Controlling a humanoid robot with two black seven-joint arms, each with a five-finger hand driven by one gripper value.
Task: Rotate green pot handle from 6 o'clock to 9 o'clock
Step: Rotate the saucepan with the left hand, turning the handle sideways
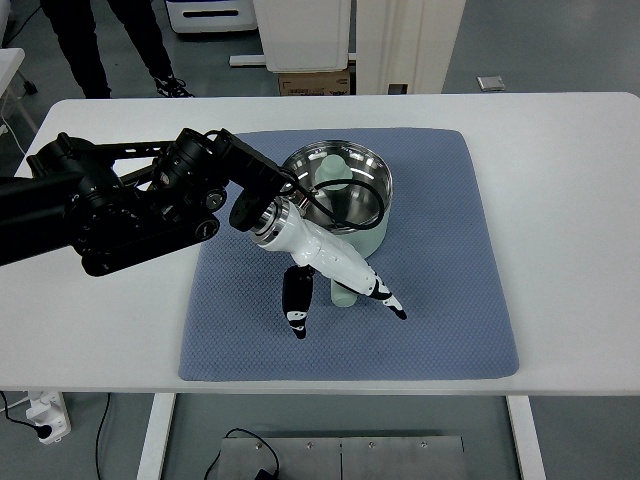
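Observation:
The green pot (340, 186) stands on the blue mat (440, 250), steel inside, pale green outside. Its pale green handle (344, 293) sticks out toward the near edge, roughly the 6 o'clock side. My left hand (340, 295) reaches in from the left on a black arm, white palm over the pot's near side. Its black-tipped fingers (296, 305) are spread on either side of the handle, one group to the left, one (388, 300) to the right. The handle's root is hidden under the palm. I cannot tell whether the fingers touch the handle.
The mat lies on a white table (570, 180). A person's legs (110, 40) stand beyond the far left edge. A cardboard box (315, 82) and white furniture sit behind the table. A power strip (45, 415) lies on the floor at the lower left.

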